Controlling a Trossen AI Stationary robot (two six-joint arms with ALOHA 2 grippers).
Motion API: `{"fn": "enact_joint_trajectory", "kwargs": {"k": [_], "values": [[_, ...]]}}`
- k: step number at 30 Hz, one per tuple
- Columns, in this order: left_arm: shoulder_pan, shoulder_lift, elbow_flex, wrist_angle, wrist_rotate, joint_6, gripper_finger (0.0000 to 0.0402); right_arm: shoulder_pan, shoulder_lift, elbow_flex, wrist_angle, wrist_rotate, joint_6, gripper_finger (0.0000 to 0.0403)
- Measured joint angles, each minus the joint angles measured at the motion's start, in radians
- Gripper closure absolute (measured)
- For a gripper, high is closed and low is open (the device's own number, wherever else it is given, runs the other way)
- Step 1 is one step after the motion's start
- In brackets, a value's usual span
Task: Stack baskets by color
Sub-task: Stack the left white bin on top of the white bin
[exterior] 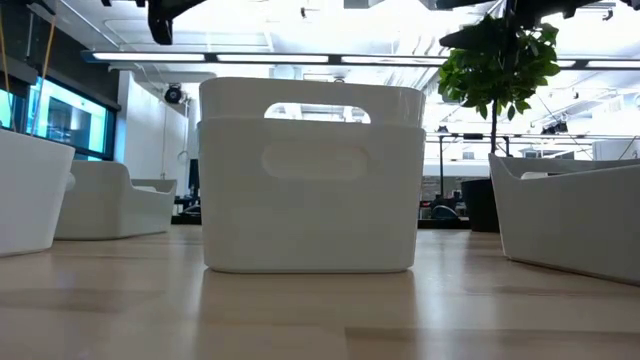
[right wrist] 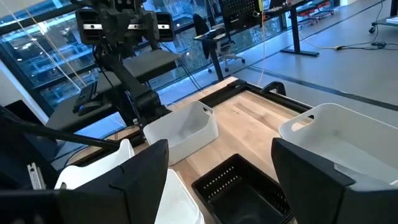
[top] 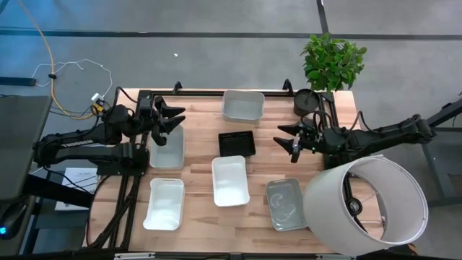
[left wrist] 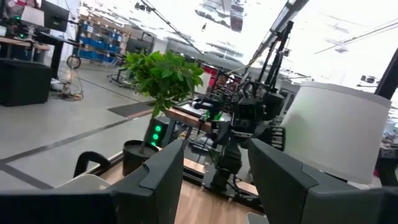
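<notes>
Left claw (top: 175, 115) hovering empty and part-open over a grey basket (top: 167, 149), right claw (top: 290, 139) wide beside the black basket (top: 237, 144), baskets spread in six spots across the table (top: 198, 217), two white ones nested, stacking barely begun.

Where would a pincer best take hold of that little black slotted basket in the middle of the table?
Probably by one long wall of the black basket, coming straight down from above. It sits upright with its mouth open, so one finger could slip inside and one outside the thin rim. The right pincer hangs open nearest it.
</notes>
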Motion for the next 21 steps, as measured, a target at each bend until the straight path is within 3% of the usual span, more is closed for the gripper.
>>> {"fn": "enact_joint_trajectory", "kwargs": {"k": [8, 12, 16, 21], "values": [[0.0, 0.0, 0.0, -0.007, 0.011, 0.108, 0.0234, 0.0, 0.003, 0.0, 0.005, -0.043, -0.041, 0.0133], [0.0, 0.0, 0.0, -0.016, 0.011, 0.148, 0.0234, 0.0, 0.004, 0.0, 0.107, -0.125, -0.037, 0.0133], [0.0, 0.0, 0.0, -0.015, 0.083, 0.099, 0.0234, 0.0, 0.021, 0.001, 0.257, -0.237, -0.113, 0.0133], [0.0, 0.0, 0.0, -0.015, 0.133, -0.003, 0.0234, 0.0, 0.054, 0.001, 0.298, -0.25, -0.157, 0.0133]]}}
